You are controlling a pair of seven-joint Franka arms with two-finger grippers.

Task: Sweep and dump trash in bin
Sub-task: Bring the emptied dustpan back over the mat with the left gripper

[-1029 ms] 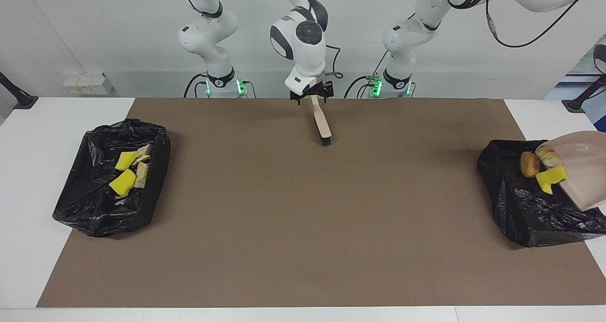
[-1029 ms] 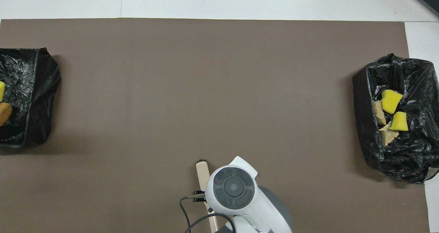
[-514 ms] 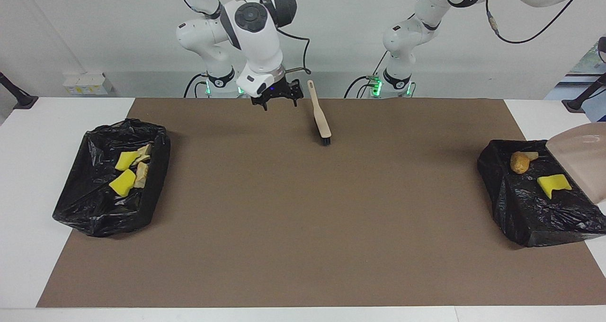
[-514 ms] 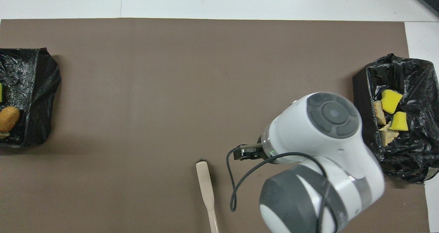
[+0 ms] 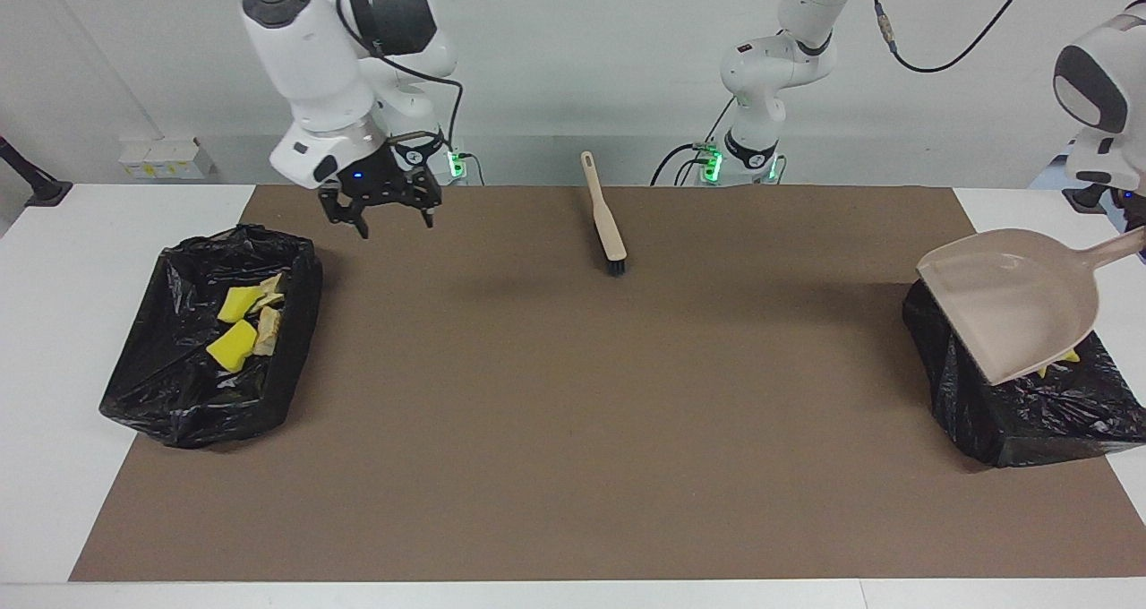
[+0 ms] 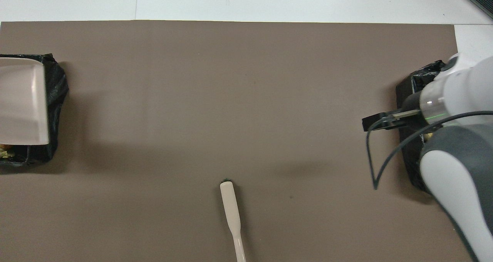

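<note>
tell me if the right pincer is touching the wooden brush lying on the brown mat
Apart. The facing view shows the right pincer raised near the black bag-lined bin, with bare brown mat between it and the wooden brush.

Yellow, tan trash (image 5: 243, 324) inside black bin (image 5: 179, 403).

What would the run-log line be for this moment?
left hand: holds dustpan over bin | right hand: open, empty, above mat beside other bin | brush: on mat | trash: binned
</note>
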